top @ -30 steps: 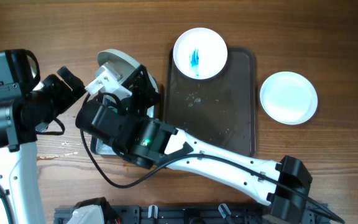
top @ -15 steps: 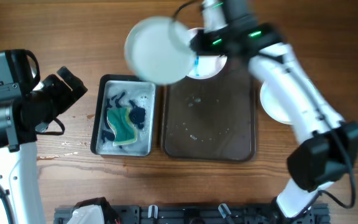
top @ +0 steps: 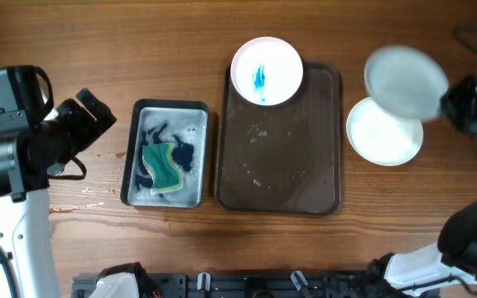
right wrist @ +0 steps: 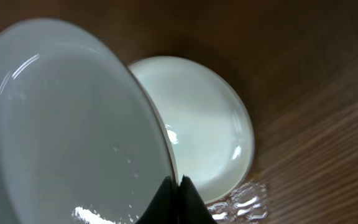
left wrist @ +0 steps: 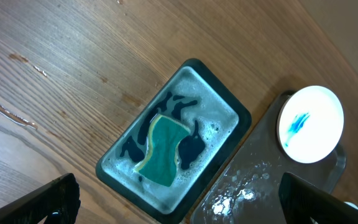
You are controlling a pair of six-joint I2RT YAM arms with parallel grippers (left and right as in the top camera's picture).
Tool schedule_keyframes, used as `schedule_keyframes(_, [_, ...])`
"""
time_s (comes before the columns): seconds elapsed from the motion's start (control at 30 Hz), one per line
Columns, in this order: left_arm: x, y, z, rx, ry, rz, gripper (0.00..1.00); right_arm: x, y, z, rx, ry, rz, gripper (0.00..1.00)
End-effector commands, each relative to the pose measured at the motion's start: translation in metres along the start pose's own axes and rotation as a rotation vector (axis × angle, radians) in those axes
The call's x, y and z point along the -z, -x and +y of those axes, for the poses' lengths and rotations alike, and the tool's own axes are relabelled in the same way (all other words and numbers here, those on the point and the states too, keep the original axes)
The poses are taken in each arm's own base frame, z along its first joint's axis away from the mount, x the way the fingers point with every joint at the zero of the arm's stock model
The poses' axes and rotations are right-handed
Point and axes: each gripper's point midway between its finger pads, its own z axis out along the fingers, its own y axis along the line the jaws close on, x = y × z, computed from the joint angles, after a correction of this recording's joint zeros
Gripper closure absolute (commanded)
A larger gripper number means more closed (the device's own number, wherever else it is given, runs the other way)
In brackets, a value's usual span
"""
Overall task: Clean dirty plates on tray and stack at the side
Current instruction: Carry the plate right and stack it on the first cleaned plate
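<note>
**Right tool (right wrist: 174,190) holds a clean plate (top: 404,79) above the stacking spot beside the tray (top: 305,190).**

The right tool is clenched on the rim of the clean plate, which hangs tilted over the far edge of the base plate (top: 383,132). That base plate lies flat on the table (top: 73,33), just right of the tray, below the held plate and a little nearer the robot, so the coming move looks like levelling and lowering. Only the right arm is near. The left tool (top: 96,112) hangs released, well apart, by the tub (top: 135,194) and its sponge (top: 164,165). A smeared plate (top: 267,71) sits at the tray's far end, overhanging the rim. The wrist view shows the fingertips, but I cannot tell whether the two plates touch.
</note>
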Motion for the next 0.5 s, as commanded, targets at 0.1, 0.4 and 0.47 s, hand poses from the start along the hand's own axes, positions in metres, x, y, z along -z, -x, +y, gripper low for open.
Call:
schedule_keyframes(0.1, [0.004, 0.002, -0.002, -0.008, -0.016, -0.010, 0.00, -0.056, -0.035, -0.056, -0.053, -0.113, 0.104, 0.96])
schedule_keyframes(0.4, [0.004, 0.002, -0.002, -0.008, -0.016, -0.010, 0.00, -0.010, -0.037, 0.010, 0.244, 0.032, -0.005, 0.39])
schedule_keyframes(0.47, [0.004, 0.002, -0.002, -0.008, -0.016, -0.010, 0.00, 0.030, -0.054, 0.060, 0.405, 0.189, -0.061, 0.38])
